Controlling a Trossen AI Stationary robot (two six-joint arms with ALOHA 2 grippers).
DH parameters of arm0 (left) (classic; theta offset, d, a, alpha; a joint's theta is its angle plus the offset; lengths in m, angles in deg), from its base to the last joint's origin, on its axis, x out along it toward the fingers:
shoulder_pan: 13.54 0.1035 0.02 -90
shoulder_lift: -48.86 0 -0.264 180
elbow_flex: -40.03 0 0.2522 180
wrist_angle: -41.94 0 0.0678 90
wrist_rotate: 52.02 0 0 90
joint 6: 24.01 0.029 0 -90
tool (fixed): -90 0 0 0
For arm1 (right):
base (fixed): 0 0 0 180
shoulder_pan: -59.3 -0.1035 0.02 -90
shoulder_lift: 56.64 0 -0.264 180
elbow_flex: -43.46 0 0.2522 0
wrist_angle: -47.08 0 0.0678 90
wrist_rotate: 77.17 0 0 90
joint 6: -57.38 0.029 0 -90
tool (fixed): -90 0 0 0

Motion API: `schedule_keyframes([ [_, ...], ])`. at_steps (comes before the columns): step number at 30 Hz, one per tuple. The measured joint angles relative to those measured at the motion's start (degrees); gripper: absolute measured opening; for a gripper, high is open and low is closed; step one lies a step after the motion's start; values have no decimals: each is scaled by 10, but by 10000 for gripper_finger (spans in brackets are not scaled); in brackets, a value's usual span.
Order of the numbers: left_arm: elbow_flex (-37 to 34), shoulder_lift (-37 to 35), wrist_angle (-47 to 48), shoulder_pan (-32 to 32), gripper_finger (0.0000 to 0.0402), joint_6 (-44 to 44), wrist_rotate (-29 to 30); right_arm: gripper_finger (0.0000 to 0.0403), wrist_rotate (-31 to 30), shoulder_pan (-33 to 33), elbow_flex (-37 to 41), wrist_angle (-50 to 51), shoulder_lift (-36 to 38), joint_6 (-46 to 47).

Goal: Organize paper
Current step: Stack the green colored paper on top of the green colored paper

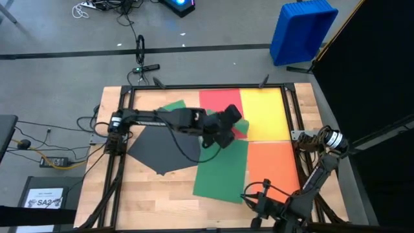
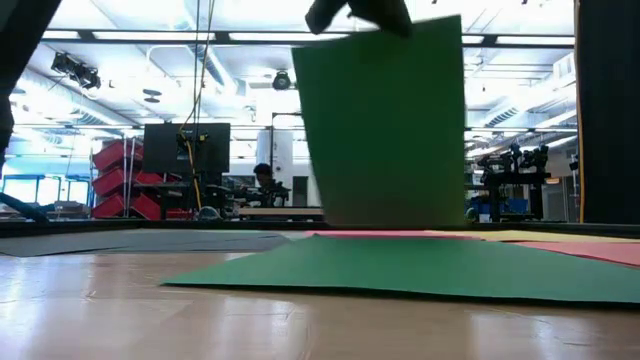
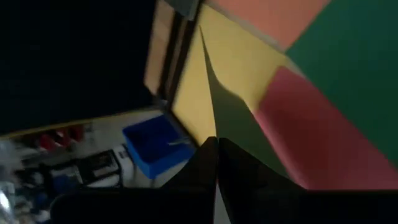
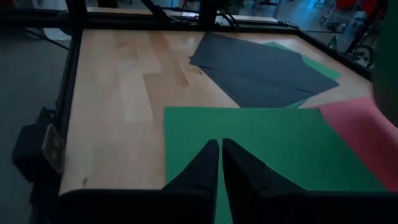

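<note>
1. A green sheet (image 2: 385,125) hangs upright above the table, pinched along its top edge by the left gripper (image 1: 234,124); the low view shows it as a tall green rectangle with its lower edge close over the paper lying below.
2. The left gripper's fingers (image 3: 205,171) are pressed together, and a dark green wedge that seems to be the held sheet runs out from between them, though the wrist view shows it only at a slant.
3. Under the left gripper lies a red sheet (image 1: 220,101), with a yellow sheet (image 1: 264,113) just beside it on the right and an orange sheet (image 1: 272,165) next to that, nearer the front edge.
4. A second green sheet (image 1: 220,175) lies flat in the middle of the table, touching the orange one; a black sheet (image 1: 155,149) lies to its left, overlapping another green sheet (image 1: 173,105) at the back.
5. The right gripper (image 4: 221,163) moves above the table at the front right with its jaws pressed together on nothing, pointing over the flat green sheet.
6. The wooden table (image 1: 136,194) has a dark frame around it.
7. Beyond it stand a blue bin (image 1: 301,32) on the grey floor and a white printed sheet (image 1: 44,199) at the left; the low view shows a workshop with red racks (image 2: 125,180).
</note>
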Motion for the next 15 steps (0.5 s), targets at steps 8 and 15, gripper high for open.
schedule_keyframes([
  [8,0,20,19,-54,0,-138,69,0,-24,-50,0,137,7,157],
  [15,0,20,77,-100,0,-224,179,0,-26,-64,0,201,7,230],
])
